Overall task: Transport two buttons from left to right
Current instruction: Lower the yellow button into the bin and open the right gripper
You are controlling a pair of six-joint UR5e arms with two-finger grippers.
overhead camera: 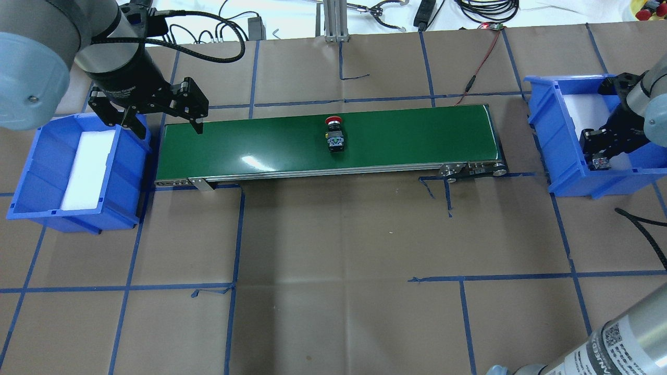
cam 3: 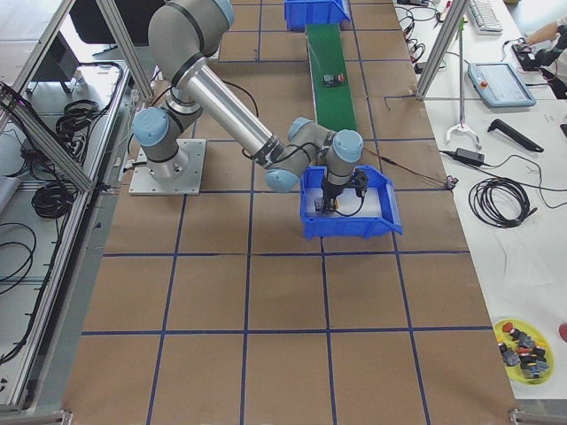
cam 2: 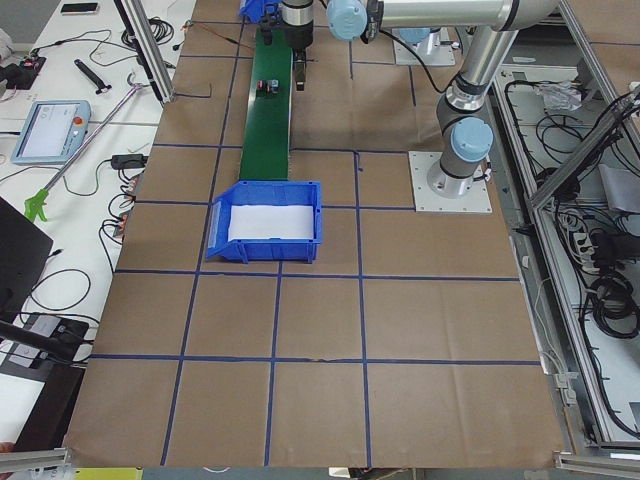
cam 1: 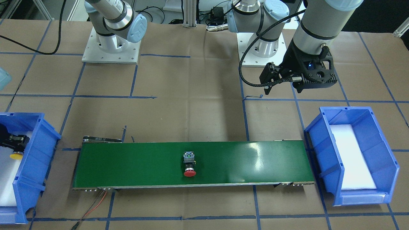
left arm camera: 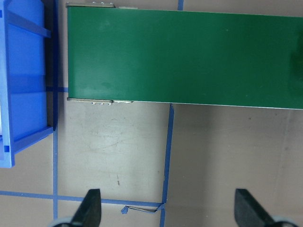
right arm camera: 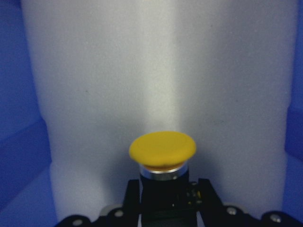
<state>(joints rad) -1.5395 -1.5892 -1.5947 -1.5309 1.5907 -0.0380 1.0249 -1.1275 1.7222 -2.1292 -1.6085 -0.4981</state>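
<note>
Letting go of the yellow button (right arm camera: 162,149) in the right pincer (right arm camera: 166,201), with both fingers opening around the dark body just behind the cap. Releasing it low inside the right blue bin (overhead camera: 555,140), cap aimed out over the white foam liner (right arm camera: 156,61); impossible to tell whether resting on the foam or just clear of it. Same button visible from across the bench (overhead camera: 333,260), with the yellow cap poking out below the black pincer at the edge of that view.

Carrying nothing in the left pincer (overhead camera: 164,121). Spread wide, with the two fingertips (left arm camera: 92,210) far apart at the bottom of the wrist view and only brown paper and blue tape between them. Hanging in the air near the left end of the green belt (overhead camera: 260,143) and beside the left blue bin (overhead camera: 31,172), touching neither. White foam pad lining that bin too.

Lying on its side about midway along the belt: the red button (overhead camera: 334,134), well apart from both pincers. Red cap turned toward the belt's far edge, away from the robot's base, and grey-black body toward the near edge. Touched by nothing but the belt.
</note>
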